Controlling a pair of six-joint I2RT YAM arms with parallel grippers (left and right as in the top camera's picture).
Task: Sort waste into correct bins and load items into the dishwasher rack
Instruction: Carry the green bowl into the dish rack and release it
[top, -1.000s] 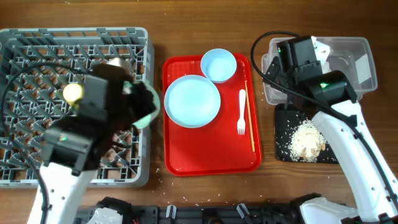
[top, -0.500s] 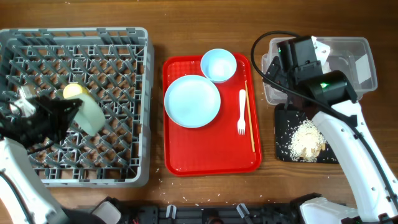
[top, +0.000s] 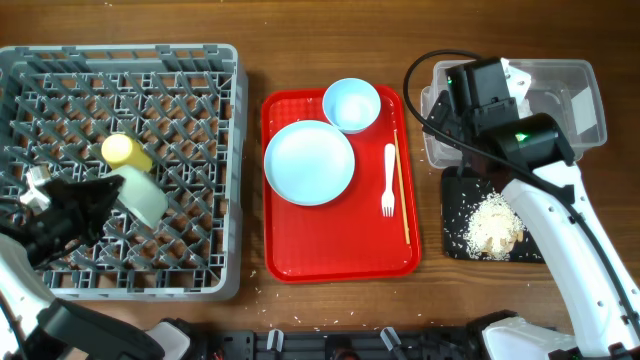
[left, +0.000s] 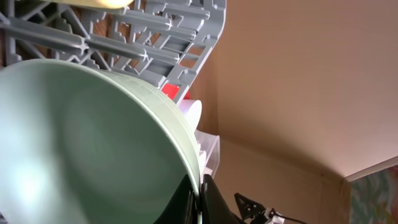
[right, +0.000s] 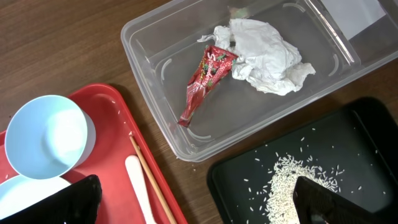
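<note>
Brown wooden desk (top: 250, 40) carries everything, and we take the red tray (top: 330, 250) at its middle as our landmark.

Right of the red tray, the waste looks sorted to us. Off its far right corner the red wrapper (right: 205, 78) and the crumpled tissue (right: 264, 53) lie inside the clear tub (right: 155, 37). Off its near right corner the rice scraps (right: 292, 180) sit heaped in the black tray (right: 373, 124). A few pale specks on the desk by the red tray's near left corner may be stray grains, but they are too small for us to tell.

Left of the red tray stands the dishwasher rack (top: 232, 150), and loading there is partly done. The yellow cup (top: 122, 150) lies among the pegs. The left claw (left: 200, 205) is clamped on the rim of a pale green bowl (top: 143, 197), which is tipped on its side over the pegs. We cannot tell whether it rests on them yet.

On the red tray itself, four items are not yet loaded: the blue plate (top: 309, 162), the second bowl (top: 351, 105), the white fork (top: 388, 180) and the chopsticks (top: 400, 190). The right claw (right: 199, 211) hangs to the right of the red tray, fingers wide apart and holding nothing.

We judge the sorting finished and the loading well short of half.
</note>
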